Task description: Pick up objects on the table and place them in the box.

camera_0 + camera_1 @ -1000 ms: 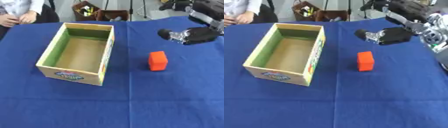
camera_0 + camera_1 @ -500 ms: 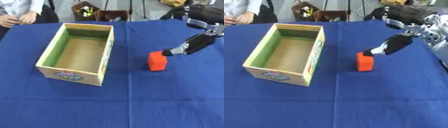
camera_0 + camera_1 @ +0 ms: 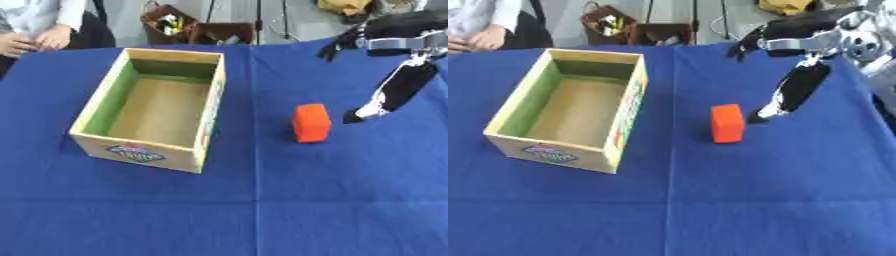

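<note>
Approach step. My right robot hand (image 3: pixel 392 92) hangs just right of orange block (image 3: pixel 311 123), fingers straight, slanting toward it, holding nothing, not touching. Block upright on tabletop (image 3: pixel 262 210), right of box (image 3: pixel 149 110), which looks empty. Next: close in, wrap fingers, lift, carry left.

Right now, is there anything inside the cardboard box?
No. The cardboard box shows only its bare brown floor and green inner walls. The near wall hides a thin strip of floor. The orange block sits outside on the blue cloth.
</note>
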`<state>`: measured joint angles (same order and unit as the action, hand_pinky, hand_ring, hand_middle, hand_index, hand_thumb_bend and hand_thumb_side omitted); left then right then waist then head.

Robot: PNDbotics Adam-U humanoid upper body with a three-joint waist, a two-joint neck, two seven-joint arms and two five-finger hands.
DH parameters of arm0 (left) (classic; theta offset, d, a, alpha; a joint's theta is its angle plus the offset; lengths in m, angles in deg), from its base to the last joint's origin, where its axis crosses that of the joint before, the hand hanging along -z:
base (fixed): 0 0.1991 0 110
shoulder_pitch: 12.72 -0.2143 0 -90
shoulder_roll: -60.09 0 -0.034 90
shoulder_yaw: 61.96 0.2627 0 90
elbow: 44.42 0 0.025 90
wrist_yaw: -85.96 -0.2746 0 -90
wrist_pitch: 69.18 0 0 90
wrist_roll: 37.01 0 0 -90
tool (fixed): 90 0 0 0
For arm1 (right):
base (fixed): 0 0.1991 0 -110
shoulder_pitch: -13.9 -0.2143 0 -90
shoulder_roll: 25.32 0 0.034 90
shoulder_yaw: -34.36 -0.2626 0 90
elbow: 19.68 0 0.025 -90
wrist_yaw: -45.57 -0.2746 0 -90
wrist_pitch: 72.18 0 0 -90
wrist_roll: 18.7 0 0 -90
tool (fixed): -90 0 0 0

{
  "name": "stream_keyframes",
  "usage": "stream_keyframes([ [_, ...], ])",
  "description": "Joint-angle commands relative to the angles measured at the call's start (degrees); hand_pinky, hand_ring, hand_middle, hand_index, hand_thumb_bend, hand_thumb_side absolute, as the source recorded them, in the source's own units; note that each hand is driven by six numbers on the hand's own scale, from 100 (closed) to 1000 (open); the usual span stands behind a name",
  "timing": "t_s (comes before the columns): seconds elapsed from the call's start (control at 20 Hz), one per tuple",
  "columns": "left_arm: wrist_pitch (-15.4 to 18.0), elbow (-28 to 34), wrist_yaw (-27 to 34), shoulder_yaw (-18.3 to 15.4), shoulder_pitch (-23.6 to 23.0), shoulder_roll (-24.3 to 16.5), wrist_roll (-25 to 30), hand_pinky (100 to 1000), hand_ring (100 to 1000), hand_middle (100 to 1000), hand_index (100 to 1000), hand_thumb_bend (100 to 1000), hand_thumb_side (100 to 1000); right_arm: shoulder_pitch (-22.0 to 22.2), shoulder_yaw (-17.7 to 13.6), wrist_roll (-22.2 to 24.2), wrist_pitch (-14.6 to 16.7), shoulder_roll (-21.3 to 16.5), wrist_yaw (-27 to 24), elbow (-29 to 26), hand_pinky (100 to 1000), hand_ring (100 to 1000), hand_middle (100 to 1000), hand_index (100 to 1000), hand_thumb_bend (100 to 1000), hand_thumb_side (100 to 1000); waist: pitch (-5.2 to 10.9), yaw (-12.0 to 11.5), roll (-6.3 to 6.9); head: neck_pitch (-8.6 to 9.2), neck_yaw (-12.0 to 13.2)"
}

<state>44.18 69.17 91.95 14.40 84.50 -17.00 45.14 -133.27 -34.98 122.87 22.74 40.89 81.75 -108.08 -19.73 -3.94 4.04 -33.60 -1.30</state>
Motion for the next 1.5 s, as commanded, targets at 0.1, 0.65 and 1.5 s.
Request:
stream_keyframes([
  [0.1, -0.21, 1.01, -0.27, 0.07, 0.26, -1.23, 0.06, 481, 634, 578, 745, 348, 890, -1.84, 0.51, 0.32, -0.24, 0.63, 0.08, 2.39, 872, 923, 803, 964, 549, 434, 1.11, -0.08, -0.25, 0.70, -0.24],
  [0.65, -0.32, 1.01, -0.26, 0.14, 0.45, -0.77, 0.24, 481, 635, 577, 743, 349, 887, -2.00, 3.48, -1.82, -0.66, 3.42, 5.63, 6.61, 855, 912, 781, 927, 514, 437, 0.62, -0.56, 0.00, 0.73, -0.69],
  [1.5, -0.43, 1.01, -0.17, 0.24, 0.65, -0.30, 0.50, 481, 635, 575, 742, 347, 883, -1.14, 4.59, -3.21, 1.18, 5.70, 9.26, 13.32, 849, 903, 745, 889, 491, 403, 0.16, -0.74, 0.31, -0.01, -1.55],
])
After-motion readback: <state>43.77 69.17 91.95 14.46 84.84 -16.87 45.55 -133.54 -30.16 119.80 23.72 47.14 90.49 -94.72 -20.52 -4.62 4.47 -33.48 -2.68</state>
